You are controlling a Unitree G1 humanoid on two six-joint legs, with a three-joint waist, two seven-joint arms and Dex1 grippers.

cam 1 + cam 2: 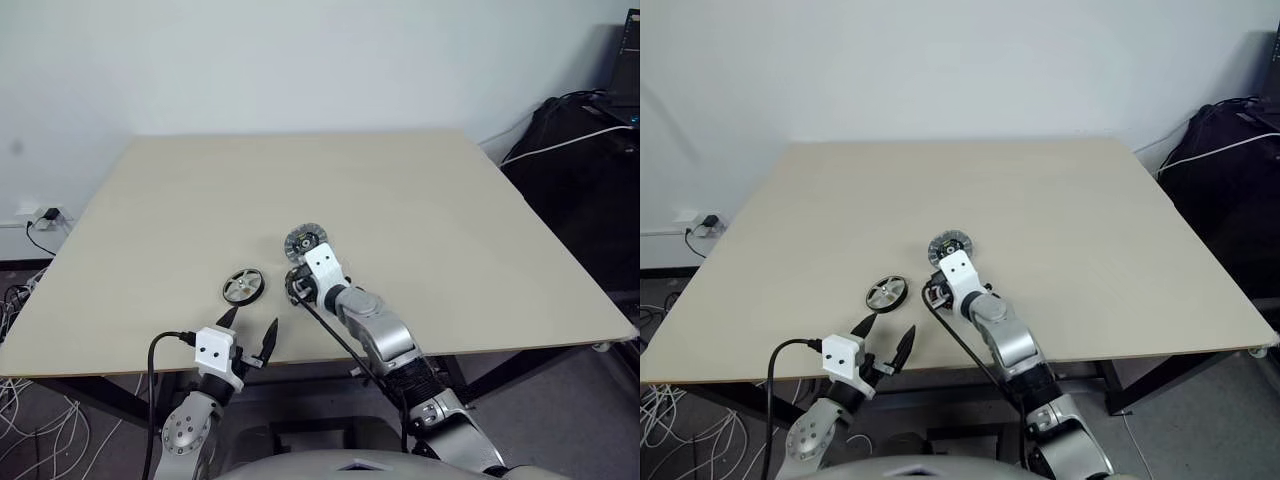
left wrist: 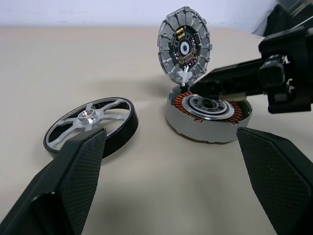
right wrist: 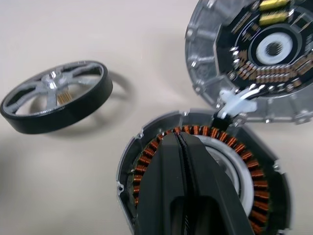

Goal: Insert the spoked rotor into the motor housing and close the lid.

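The two head views look forward and down from above the arms, taking in the whole table [image 1: 420, 210] with the wall behind and the floor at either side. They sit side by side and share nearly the same scene, slightly offset sideways. The left wrist view looks low and nearly level across the table, close to the parts, between its own spread fingers [image 2: 73, 176]. The right wrist view looks steeply down, very near, over its own closed fingers [image 3: 183, 161]. Both wrist views share the spoked rotor [image 2: 93, 122], the motor housing [image 2: 208, 115] and the raised lid [image 2: 185, 46].
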